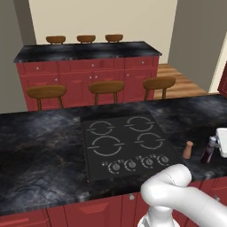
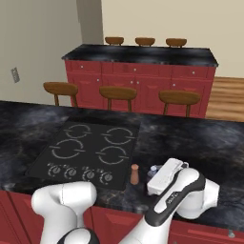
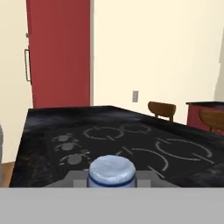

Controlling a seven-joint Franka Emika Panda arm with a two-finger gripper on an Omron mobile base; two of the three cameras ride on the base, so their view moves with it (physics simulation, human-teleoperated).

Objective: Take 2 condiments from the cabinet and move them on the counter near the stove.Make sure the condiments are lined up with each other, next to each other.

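Observation:
The terracotta-brown shaker (image 1: pixel 188 150) (image 2: pixel 135 174) stands upright on the black counter (image 1: pixel 40 146), just right of the stove's (image 1: pixel 124 142) (image 2: pixel 88 147) knob row. Right beside it, a small gap away, is the dark purple bottle (image 1: pixel 207 150) (image 2: pixel 153 170), with its base at counter level. My gripper (image 1: pixel 216 144) (image 2: pixel 159 178) (image 3: pixel 111 177) reaches in from the right, and its fingers close against the bottle's sides. The bottle's pale bluish cap (image 3: pixel 111 171) sits between them in the hand view, with the cooktop (image 3: pixel 131 144) beyond. The wall cabinet is out of view.
Behind the counter stand three wooden stools (image 1: pixel 106 87), then a black-topped bar (image 1: pixel 88 51) on red cabinets with more stools. A tall red panel (image 3: pixel 59 52) with a handle rises past the counter's far end in the hand view. Bare counter lies left of the stove.

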